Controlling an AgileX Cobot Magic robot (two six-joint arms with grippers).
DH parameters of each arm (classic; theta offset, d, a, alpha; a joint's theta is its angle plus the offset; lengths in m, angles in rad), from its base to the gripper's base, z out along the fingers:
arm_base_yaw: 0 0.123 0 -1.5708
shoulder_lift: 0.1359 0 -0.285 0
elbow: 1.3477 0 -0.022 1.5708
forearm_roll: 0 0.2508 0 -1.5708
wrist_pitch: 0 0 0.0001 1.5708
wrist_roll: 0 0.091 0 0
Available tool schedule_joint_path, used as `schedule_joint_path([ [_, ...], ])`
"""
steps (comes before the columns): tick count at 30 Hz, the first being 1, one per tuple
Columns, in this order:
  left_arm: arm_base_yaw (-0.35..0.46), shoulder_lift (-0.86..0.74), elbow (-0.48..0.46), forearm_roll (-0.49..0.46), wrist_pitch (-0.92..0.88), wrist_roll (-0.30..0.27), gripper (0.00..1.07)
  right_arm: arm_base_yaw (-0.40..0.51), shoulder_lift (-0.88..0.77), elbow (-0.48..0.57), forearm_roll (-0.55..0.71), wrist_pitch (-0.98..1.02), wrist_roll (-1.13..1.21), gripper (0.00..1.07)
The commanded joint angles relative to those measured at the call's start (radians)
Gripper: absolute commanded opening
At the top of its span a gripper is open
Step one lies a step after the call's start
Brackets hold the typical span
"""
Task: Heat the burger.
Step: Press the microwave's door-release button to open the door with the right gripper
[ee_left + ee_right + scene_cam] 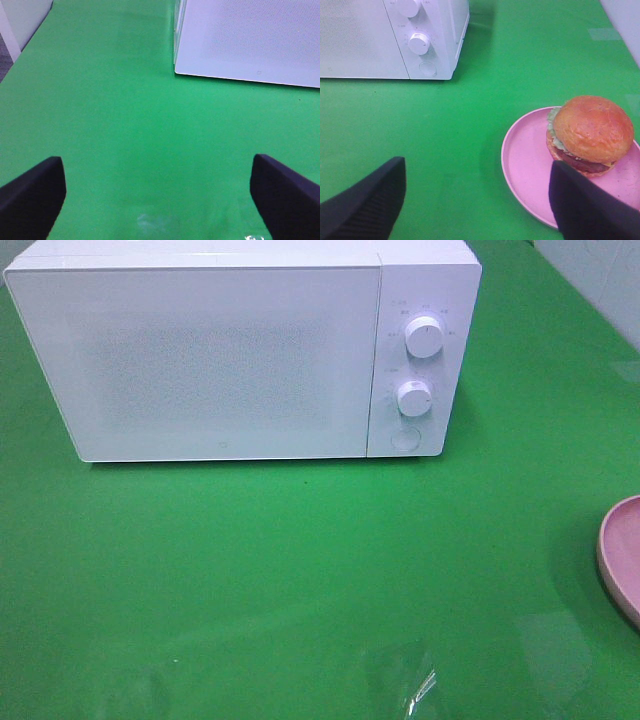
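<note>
While left tool [156,161] and right tool [476,167] gape empty — burger [590,135] on pink plate [525,160], near right tool's finger.

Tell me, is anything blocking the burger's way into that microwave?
Yes: the microwave's door is shut, closing off the inside. The burger sits on the pink plate, off to the microwave's right. Nothing visible lies between the open right gripper and the burger.

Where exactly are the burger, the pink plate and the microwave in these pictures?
burger [592,131], right wrist view, on the top bun.
pink plate [527,165], right wrist view, on its bare surface beside the burger.
microwave [200,360], high exterior view, on its closed door.
</note>
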Motion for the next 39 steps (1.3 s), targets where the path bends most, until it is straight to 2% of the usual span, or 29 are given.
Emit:
schedule_joint_path([
  [1,0.001,-0.016,-0.001,-0.009,-0.018,-0.008,0.92,-0.002,-0.026,0.003,0.002,-0.012,-0.004,0.76],
  [30,0.001,-0.016,-0.001,-0.009,-0.018,-0.008,0.92,-0.002,-0.024,-0.005,0.002,-0.018,-0.004,0.76],
  [39,0.001,-0.016,-0.001,-0.009,-0.018,-0.008,0.92,-0.002,0.119,-0.039,0.002,-0.139,-0.004,0.76],
])
